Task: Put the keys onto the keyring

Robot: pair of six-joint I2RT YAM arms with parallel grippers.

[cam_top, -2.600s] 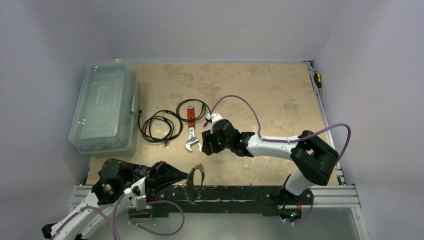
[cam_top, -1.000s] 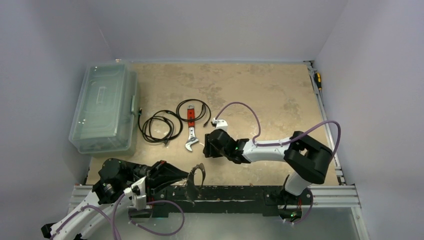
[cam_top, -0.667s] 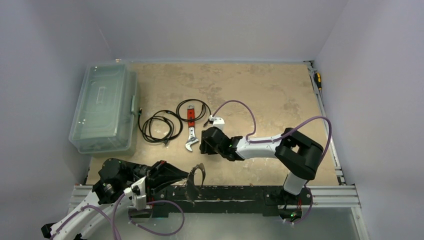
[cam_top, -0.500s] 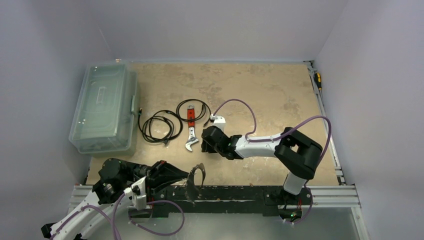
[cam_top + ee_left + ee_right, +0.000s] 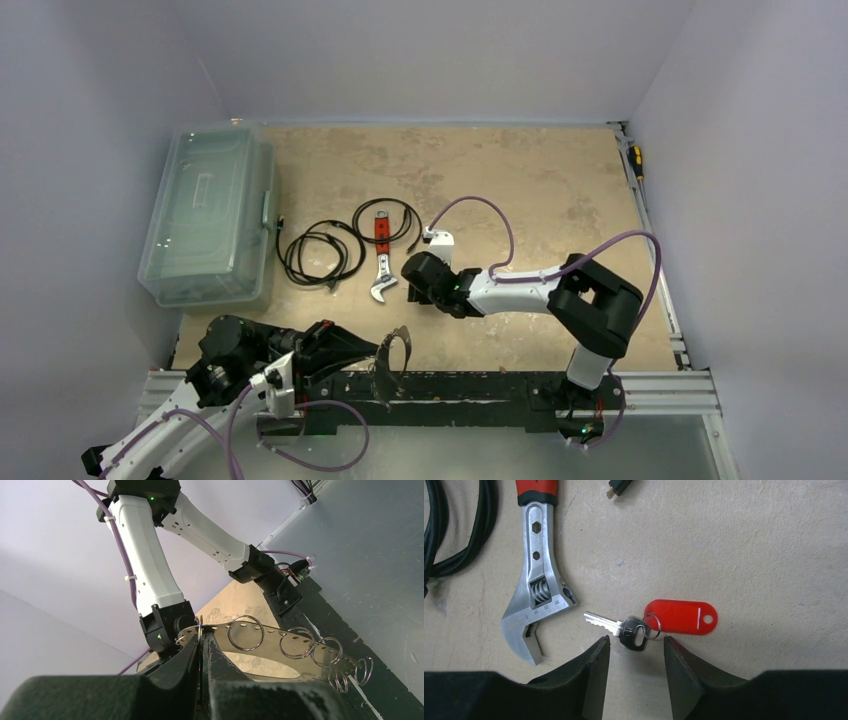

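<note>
One small silvery key with a dark head lies flat on the table, joined by a small split ring to a red plastic tag. My right gripper is open just above it, one finger on each side of the key's head, not touching. In the top view the right gripper hides the key. My left gripper is shut on the keyring, a silvery oval loop with holes that carries several small split rings. It holds the keyring up at the table's near edge.
An adjustable wrench with a red handle lies just left of the key. Black coiled cables lie left of the wrench. A clear lidded box stands at the far left. A screwdriver lies on the right rail.
My right gripper has moved down towards the table beside the wrench's head. My left gripper and the keyring have not moved.
</note>
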